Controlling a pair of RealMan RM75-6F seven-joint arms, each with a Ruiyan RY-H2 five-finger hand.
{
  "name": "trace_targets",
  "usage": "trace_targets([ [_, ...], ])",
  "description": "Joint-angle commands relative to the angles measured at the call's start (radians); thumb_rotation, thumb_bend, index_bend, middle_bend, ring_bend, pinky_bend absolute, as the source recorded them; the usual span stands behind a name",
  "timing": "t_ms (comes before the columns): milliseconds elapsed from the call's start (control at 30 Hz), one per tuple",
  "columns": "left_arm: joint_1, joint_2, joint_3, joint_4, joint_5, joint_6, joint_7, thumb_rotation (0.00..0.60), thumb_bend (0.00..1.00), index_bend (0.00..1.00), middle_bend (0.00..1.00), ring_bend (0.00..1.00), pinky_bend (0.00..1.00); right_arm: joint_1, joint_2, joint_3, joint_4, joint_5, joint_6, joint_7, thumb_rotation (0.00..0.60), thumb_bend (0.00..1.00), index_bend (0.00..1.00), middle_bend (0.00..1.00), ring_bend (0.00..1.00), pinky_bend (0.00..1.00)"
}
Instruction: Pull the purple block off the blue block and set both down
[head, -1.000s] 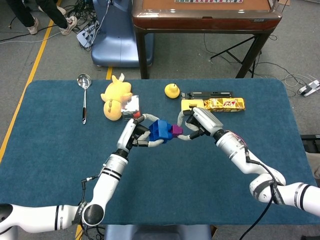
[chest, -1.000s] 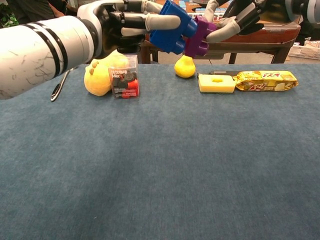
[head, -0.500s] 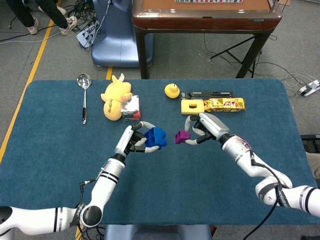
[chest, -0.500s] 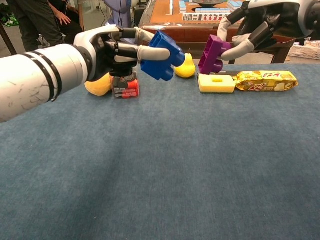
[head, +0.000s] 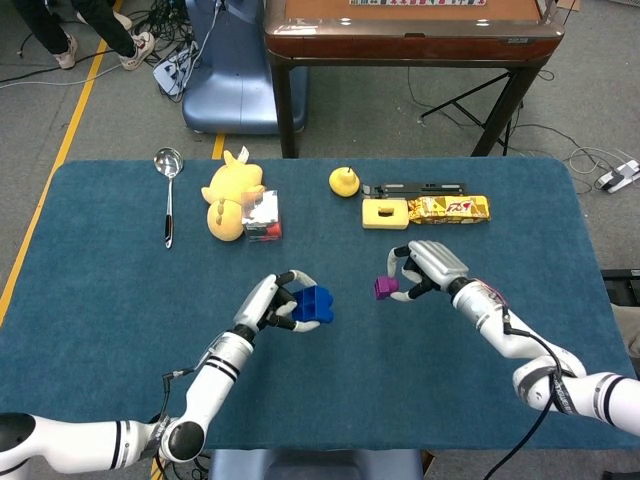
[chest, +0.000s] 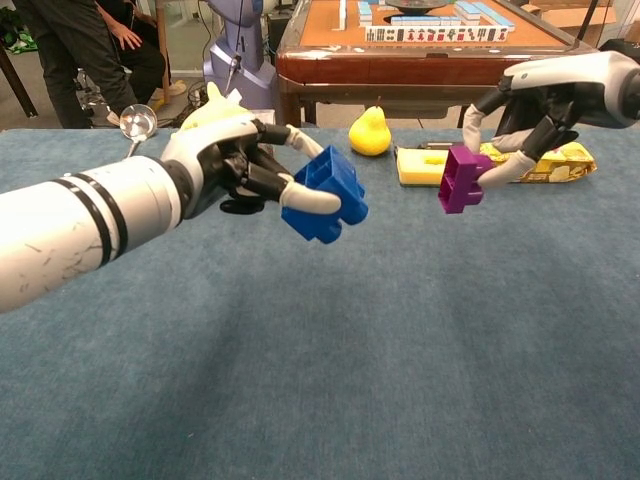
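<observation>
Two hands, each with its own block now. The left hand (chest: 235, 172) has its fingers curled round the chunky blue plastic block (chest: 323, 194), which it holds in the air above the blue cloth-covered table (chest: 400, 380). The right hand (chest: 545, 100) pinches the smaller purple plastic block (chest: 463, 179) between thumb and fingers, also off the table. A second ago the two blocks were joined and held high between the hands; half a second ago they had come apart with a small gap; now the gap is wide and both hands have come down toward the table (the head view shows them nearer the robot's edge as well). So the pull is done, and what is left, I judge, is the setting down: each hand lowers its block to the cloth and lets go.

Further out, behind the right hand, lie a yellow sponge (chest: 420, 166) and a yellow snack packet (chest: 560, 160), with a yellow pear-shaped toy (chest: 369, 131) beside them. Behind the left hand the head view shows a yellow plush toy (head: 228, 192), a small clear box (head: 263, 217) and a metal ladle (head: 168, 190).
</observation>
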Motion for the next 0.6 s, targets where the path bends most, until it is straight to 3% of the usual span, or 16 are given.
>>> trace_targets([
  [33, -0.009, -0.013, 0.028, 0.029, 0.015, -0.013, 0.039, 0.600, 0.06, 0.67, 1.00, 1.00, 1.00, 0.010, -0.024, -0.029, 0.033, 0.034, 0.003, -0.091, 0.600, 0.45, 0.70, 1.00, 1.00, 1.00],
  [267, -0.024, -0.048, 0.066, 0.098, 0.059, 0.000, 0.124, 0.600, 0.06, 0.65, 1.00, 1.00, 1.00, 0.031, -0.061, -0.063, 0.056, 0.121, 0.024, -0.273, 0.600, 0.44, 0.69, 1.00, 1.00, 1.00],
  [467, -0.032, -0.076, 0.069, 0.137, 0.057, -0.007, 0.162, 0.600, 0.06, 0.63, 1.00, 1.00, 1.00, 0.050, -0.079, -0.084, 0.060, 0.182, 0.026, -0.375, 0.600, 0.40, 0.54, 1.00, 1.00, 1.00],
  [600, -0.034, -0.088, 0.066, 0.157, 0.043, -0.012, 0.185, 0.600, 0.06, 0.63, 1.00, 1.00, 1.00, 0.058, -0.086, -0.091, 0.056, 0.217, 0.022, -0.409, 0.600, 0.33, 0.51, 1.00, 1.00, 1.00],
])
